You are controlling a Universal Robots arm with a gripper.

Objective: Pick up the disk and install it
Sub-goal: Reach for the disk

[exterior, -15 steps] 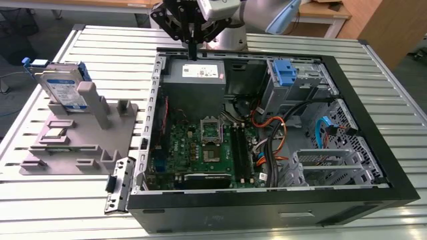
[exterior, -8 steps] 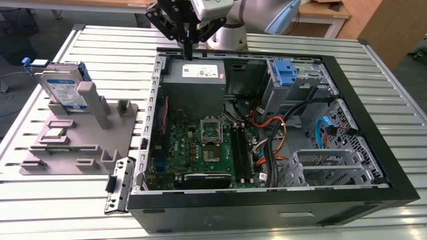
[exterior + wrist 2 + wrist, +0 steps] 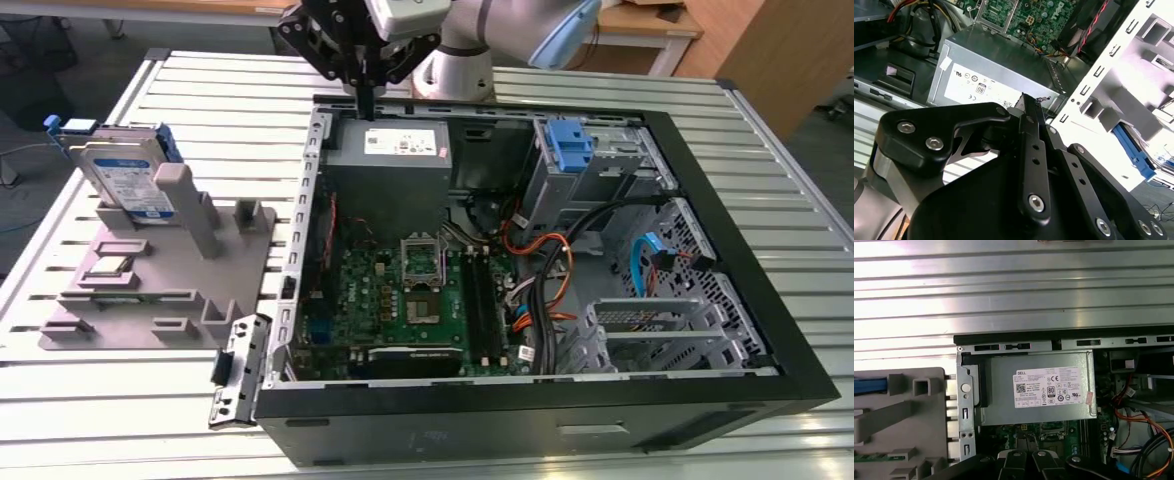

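Jaws clenched empty over the power supply [image 3: 387,145]; disk [image 3: 123,178] stands at nine o'clock. Dropping here would hit the case [image 3: 534,410].

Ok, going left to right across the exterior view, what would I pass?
In order: flat silver metal disk with blue side rails → grey metal power supply box with white sticker → upright blue plastic latch piece → silver metal cage at the case's far end.
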